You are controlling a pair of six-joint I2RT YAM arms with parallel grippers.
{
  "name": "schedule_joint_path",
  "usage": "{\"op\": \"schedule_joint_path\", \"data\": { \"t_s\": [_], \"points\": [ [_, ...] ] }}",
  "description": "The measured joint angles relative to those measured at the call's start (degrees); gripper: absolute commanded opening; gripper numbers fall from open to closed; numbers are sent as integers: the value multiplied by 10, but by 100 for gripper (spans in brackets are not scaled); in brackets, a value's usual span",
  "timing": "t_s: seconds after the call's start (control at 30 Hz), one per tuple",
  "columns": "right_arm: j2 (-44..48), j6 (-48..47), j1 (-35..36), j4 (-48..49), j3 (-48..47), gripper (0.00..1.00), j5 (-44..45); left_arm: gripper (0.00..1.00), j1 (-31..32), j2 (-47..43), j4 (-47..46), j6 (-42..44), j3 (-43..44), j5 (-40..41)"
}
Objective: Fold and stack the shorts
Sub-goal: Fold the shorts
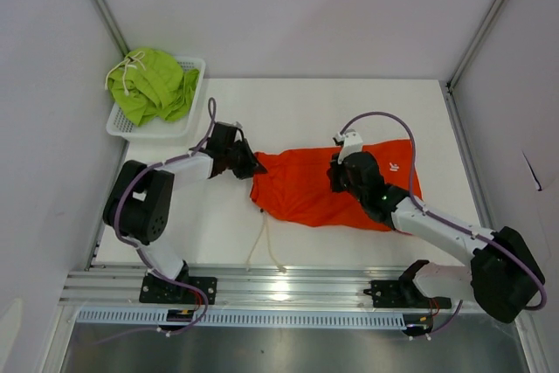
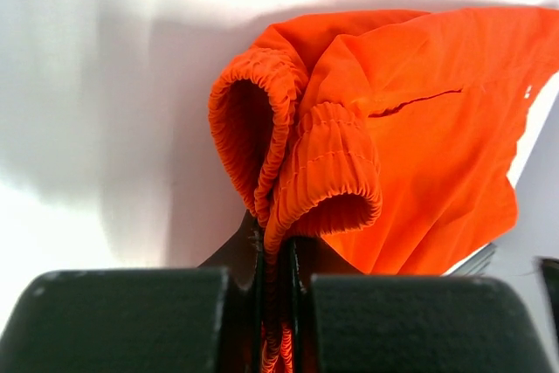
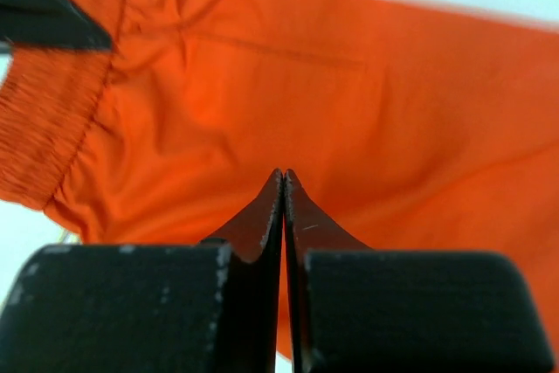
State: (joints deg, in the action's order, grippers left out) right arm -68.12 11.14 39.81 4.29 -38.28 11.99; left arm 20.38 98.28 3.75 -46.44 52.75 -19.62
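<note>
The orange shorts (image 1: pixel 319 189) lie spread across the middle of the table, waistband to the left, white drawstrings (image 1: pixel 262 246) trailing toward the near edge. My left gripper (image 1: pixel 253 166) is shut on the ribbed waistband (image 2: pixel 327 163), which bunches up just past the jaws (image 2: pixel 278 242). My right gripper (image 1: pixel 336 174) is shut with nothing between its fingers, hovering over the middle of the orange fabric (image 3: pixel 349 111); its tips (image 3: pixel 284 176) meet. The lime green shorts (image 1: pixel 155 83) lie crumpled in the white basket at the back left.
The white mesh basket (image 1: pixel 196 67) sits at the table's back left corner. Grey walls and metal frame posts enclose the table. A metal rail (image 1: pixel 279 286) runs along the near edge with both arm bases.
</note>
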Motion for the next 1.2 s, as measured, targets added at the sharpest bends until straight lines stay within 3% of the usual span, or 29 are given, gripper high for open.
{"op": "schedule_joint_path", "data": {
  "t_s": [0.23,0.6,0.9,1.1,1.13,1.2],
  "points": [
    [-76,124,-19,-47,-9,0,-54,0,-49,-42,129,67,41,1],
    [-154,188,-151,-123,-54,0,-132,0,-139,-98,221,119,55,2],
    [-186,189,-140,-172,-55,0,-154,0,-154,-82,341,142,203,34],
    [-183,193,-80,-202,-50,0,-111,0,-167,-79,395,151,274,62],
    [-180,193,-69,-207,-47,2,-104,0,-169,-77,401,151,281,64],
    [-161,196,-59,-208,-33,20,-97,0,-174,-69,412,155,293,70]
  ]
}}
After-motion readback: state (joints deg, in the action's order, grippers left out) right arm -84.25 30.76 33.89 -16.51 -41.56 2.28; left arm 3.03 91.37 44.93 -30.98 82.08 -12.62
